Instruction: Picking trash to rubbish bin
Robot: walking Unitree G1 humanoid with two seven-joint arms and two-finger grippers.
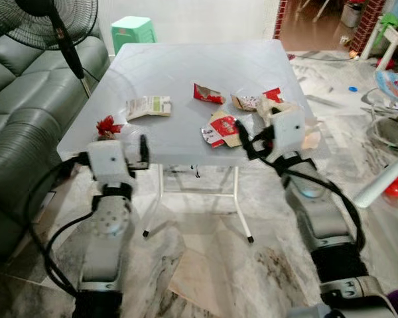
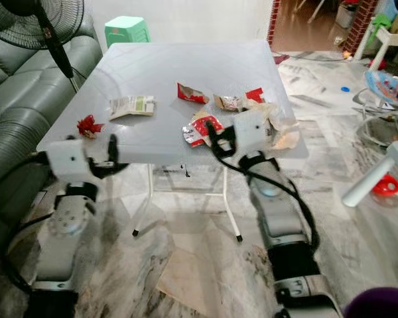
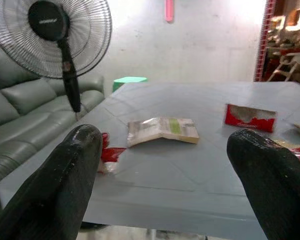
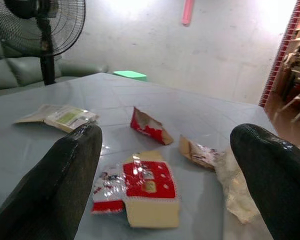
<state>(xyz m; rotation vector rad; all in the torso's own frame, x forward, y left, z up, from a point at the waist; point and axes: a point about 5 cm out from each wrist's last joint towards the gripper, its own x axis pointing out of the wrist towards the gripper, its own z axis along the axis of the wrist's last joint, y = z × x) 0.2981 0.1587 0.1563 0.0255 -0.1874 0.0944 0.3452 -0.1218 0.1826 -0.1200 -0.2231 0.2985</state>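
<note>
I see both my left claw and right claw open and empty at the near tabletop edge, the red-white wrapper just before the right one.

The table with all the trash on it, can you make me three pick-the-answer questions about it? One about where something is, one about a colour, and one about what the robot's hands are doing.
1. Where is the standing fan?
A. on the table
B. by the sofa, at the robot's left
C. under the table

2. What colour is the stool behind the table?
A. green
B. yellow
C. black

3. What are the left gripper and right gripper doing?
A. both open, empty
B. both squeezing wrappers
C. one holds a cup

Answers:
1 B, the fan rises beside the sofa.
2 A, its top is plainly green.
3 A, the wrist views show wide gaps between the fingers, with nothing in them.
</note>
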